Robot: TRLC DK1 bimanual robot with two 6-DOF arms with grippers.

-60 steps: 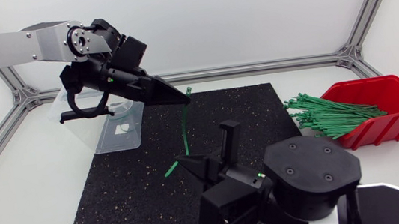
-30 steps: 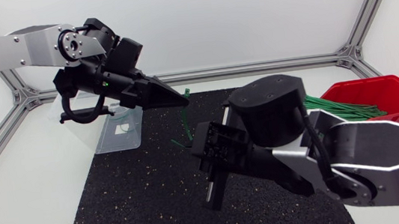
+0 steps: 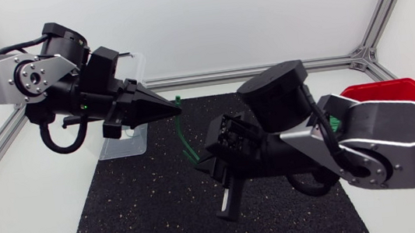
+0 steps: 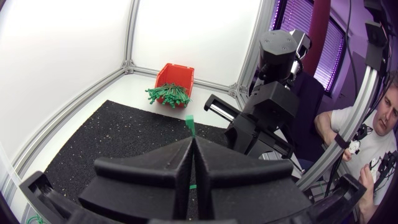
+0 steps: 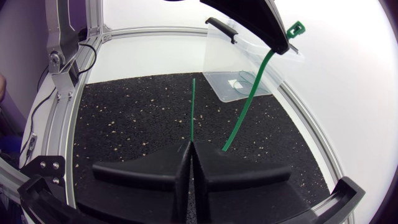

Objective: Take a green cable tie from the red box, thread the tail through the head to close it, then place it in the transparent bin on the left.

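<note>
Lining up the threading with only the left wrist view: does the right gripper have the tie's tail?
Observer: Yes, the right gripper is shut on the green cable tie, its tail end sticking out ahead of it.
Operator: Through the head yet?
Observer: No; the head sits at the tip of the left gripper, apart from the tail end.
Operator: And the bin?
Observer: The transparent bin stands at the far left corner of the mat.

Black speckled mat [image 3: 140, 210], white table [image 3: 16, 224]
</note>
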